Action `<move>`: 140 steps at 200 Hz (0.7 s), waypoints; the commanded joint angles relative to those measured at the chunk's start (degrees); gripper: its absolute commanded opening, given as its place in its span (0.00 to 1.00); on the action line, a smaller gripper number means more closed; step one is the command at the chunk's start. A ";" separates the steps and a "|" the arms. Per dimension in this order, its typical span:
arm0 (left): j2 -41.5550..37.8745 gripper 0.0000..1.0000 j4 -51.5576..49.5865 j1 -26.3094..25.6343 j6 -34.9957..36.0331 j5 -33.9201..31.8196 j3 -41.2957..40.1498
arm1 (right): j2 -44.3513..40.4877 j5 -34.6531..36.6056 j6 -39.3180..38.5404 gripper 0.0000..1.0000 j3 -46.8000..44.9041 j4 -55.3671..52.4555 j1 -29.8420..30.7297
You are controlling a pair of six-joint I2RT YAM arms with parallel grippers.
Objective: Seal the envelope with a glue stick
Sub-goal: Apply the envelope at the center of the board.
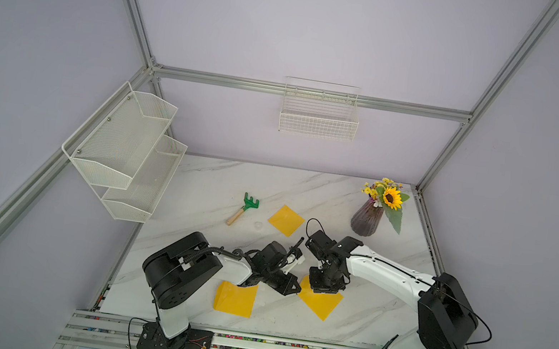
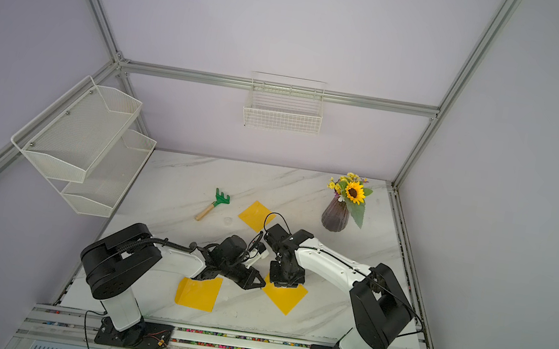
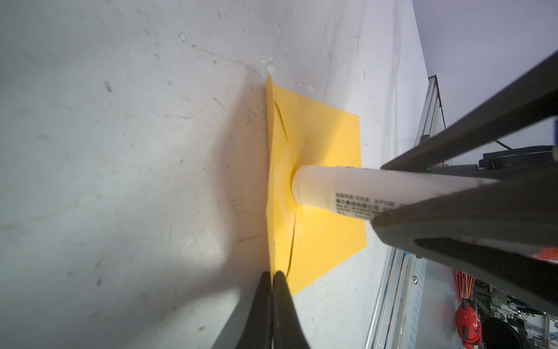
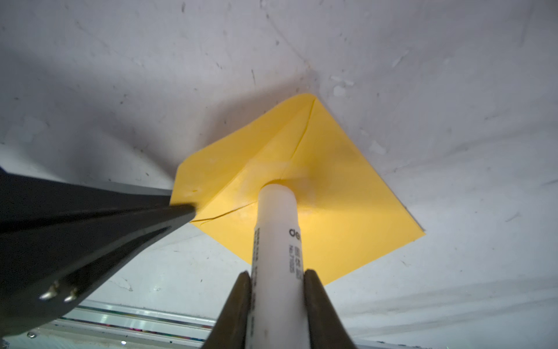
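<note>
A white glue stick (image 4: 276,217) with dark print stands between the fingers of my right gripper (image 4: 277,276), which is shut on it. Its far end presses on the flap seam of a yellow envelope (image 4: 347,196) lying flat on the marble table. In both top views this envelope (image 1: 320,303) (image 2: 285,298) lies near the front, partly under the right gripper (image 1: 324,289), which points down. My left gripper (image 3: 273,276) is shut, and its tips pinch the flap at the envelope's (image 3: 326,136) left corner, beside the glue stick (image 3: 347,190). The flap's edge shows between its jaws.
Two more yellow envelopes lie on the table, one at the front left (image 1: 235,298) and one further back (image 1: 286,220). A green toy rake (image 1: 244,209) and a small clear cap (image 1: 257,224) lie mid-table. A vase of flowers (image 1: 367,218) stands back right. Wire racks (image 1: 124,148) hang on the walls.
</note>
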 commanded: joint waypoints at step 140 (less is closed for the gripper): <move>-16.81 0.37 -21.96 0.96 1.65 -19.94 2.00 | -12.50 -2.55 -7.00 0.00 -4.62 8.55 -13.27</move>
